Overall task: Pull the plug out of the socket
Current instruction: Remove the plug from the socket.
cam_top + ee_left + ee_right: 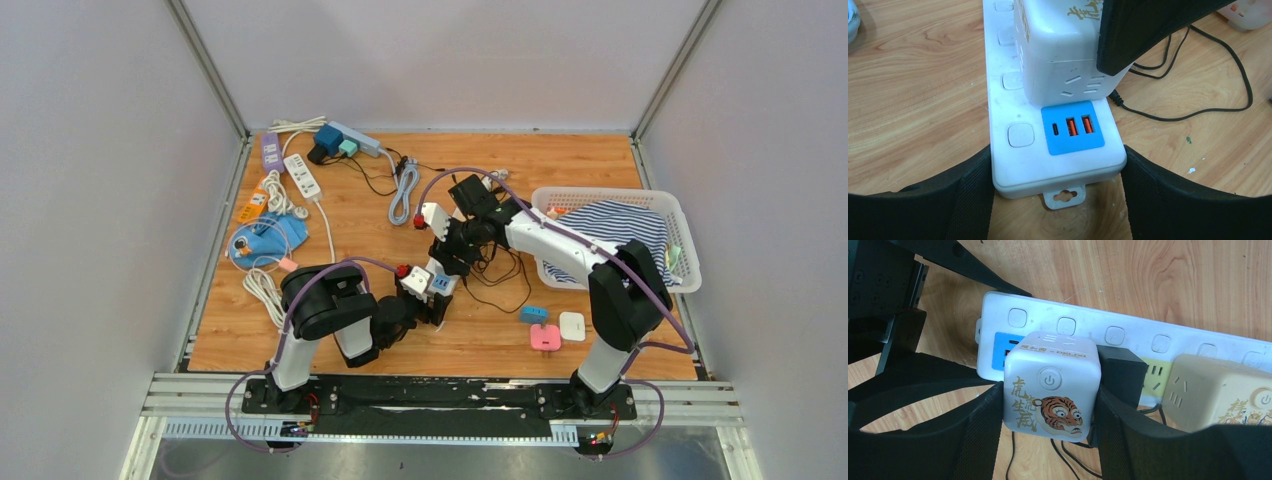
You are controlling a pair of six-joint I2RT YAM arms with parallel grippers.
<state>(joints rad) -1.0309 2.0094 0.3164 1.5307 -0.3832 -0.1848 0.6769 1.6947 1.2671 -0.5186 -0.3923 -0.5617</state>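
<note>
A white power strip (1018, 160) with a blue USB panel (1072, 127) lies on the wooden table (480, 340); it also shows in the top view (428, 283) and the right wrist view (1128, 335). A white cube plug with a tiger picture (1050, 385) sits in the strip beside the USB panel; it also shows in the left wrist view (1058, 55). My left gripper (1058, 185) is shut on the strip's end, a pad on each side. My right gripper (1048, 415) is shut on the cube plug, its fingers (975, 435) pressed against both sides.
A black adapter (1120, 372) and a beige cube plug (1218, 395) sit further along the strip. Black cables (1198, 75) trail over the table. A white basket with striped cloth (620, 235), small chargers (550, 328) and other power strips (300, 170) lie around.
</note>
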